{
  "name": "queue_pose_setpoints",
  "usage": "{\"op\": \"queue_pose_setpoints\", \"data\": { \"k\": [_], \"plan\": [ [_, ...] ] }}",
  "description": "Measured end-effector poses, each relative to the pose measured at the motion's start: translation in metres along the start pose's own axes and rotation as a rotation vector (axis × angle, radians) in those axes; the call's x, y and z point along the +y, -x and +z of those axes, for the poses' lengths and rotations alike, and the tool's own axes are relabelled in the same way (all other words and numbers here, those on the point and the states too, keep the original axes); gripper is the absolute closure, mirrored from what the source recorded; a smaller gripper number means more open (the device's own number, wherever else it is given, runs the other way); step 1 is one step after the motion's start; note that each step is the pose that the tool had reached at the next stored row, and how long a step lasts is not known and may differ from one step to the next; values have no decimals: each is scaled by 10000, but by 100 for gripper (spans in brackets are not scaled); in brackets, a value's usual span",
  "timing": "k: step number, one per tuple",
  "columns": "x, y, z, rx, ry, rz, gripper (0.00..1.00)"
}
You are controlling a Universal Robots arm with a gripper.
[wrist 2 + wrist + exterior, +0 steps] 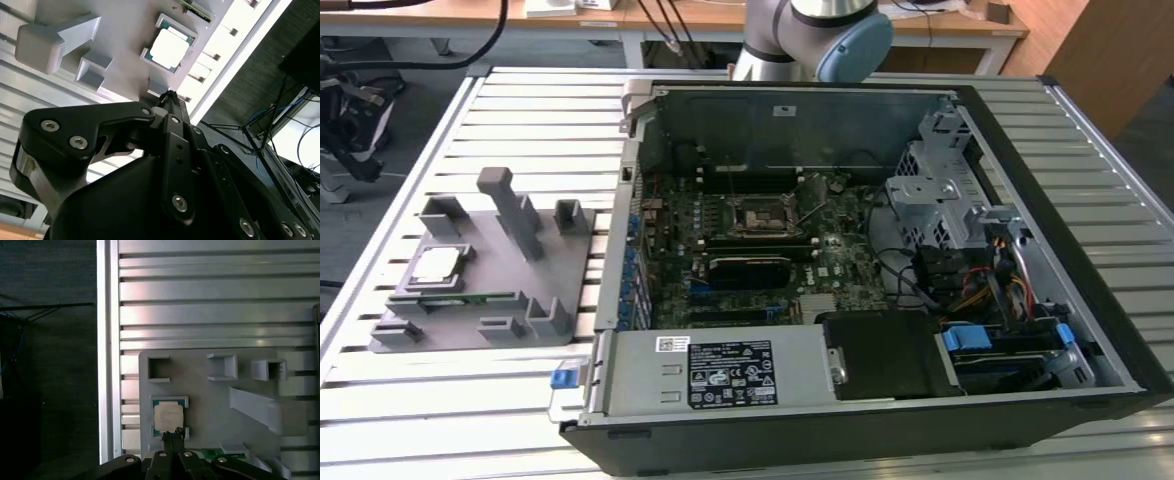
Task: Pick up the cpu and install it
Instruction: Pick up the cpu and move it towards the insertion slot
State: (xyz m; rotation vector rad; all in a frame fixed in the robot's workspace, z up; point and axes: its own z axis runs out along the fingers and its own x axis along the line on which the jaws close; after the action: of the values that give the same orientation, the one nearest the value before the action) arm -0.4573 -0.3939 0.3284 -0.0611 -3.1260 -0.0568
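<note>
The cpu (436, 265) is a small flat square with a bright silver lid and a thin green rim. It lies flat in a framed recess of a grey holder plate (494, 262), near the plate's edge on the exterior view's left. The plate rests on the slatted metal table (454, 400) beside the open computer case (1101, 330). In both wrist views the gripper (173, 432) is above the cpu (167, 416), not touching it, its fingers pressed together with nothing between them.
</note>
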Motion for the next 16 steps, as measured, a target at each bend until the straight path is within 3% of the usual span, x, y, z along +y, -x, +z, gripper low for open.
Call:
{"op": "queue_pose_setpoints", "data": {
  "k": [3, 5, 7, 10, 11, 14, 16],
  "plan": [
    [-11, 0, 37, 7, 16, -2, 84],
    [-16, 0, 59, 18, 19, 0, 71],
    [-20, 1, 81, 41, 34, -1, 71],
    [-30, 1, 118, 76, 62, 1, 53],
    [-33, 1, 133, 94, 61, 2, 53],
    [-45, 2, 178, 114, 64, 2, 36],
    [-48, 2, 202, 134, 74, 4, 30]
  ]
}}
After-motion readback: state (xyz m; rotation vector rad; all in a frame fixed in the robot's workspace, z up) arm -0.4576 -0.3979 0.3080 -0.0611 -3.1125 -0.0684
